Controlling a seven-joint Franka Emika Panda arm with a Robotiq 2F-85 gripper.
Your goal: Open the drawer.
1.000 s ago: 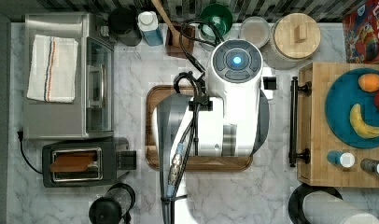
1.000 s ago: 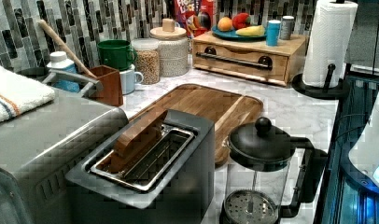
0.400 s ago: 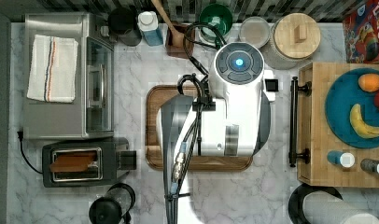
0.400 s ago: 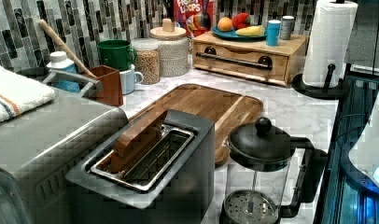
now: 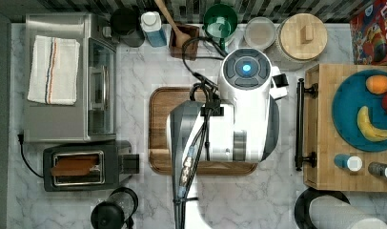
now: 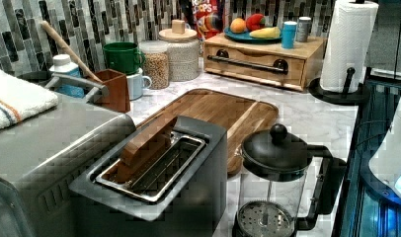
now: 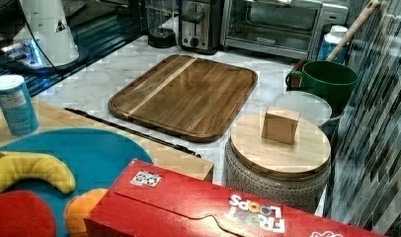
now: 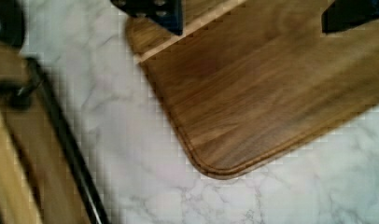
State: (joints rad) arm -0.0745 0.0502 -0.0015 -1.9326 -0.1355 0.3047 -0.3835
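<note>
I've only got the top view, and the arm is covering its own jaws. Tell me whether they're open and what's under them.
Observer: In the wrist view the jaws stand open with nothing between them, over a corner of the dark brown tray.
Operator: Tell me how they sit relative to the bar handle.
Observer: The black bar handle is untouched. A strip of bare marble counter lies between it and the tray.
Operator: Now check whether anything is pulled out yet.
Observer: In the left view the drawer front looks flush with its wooden box, so it appears shut.
</note>
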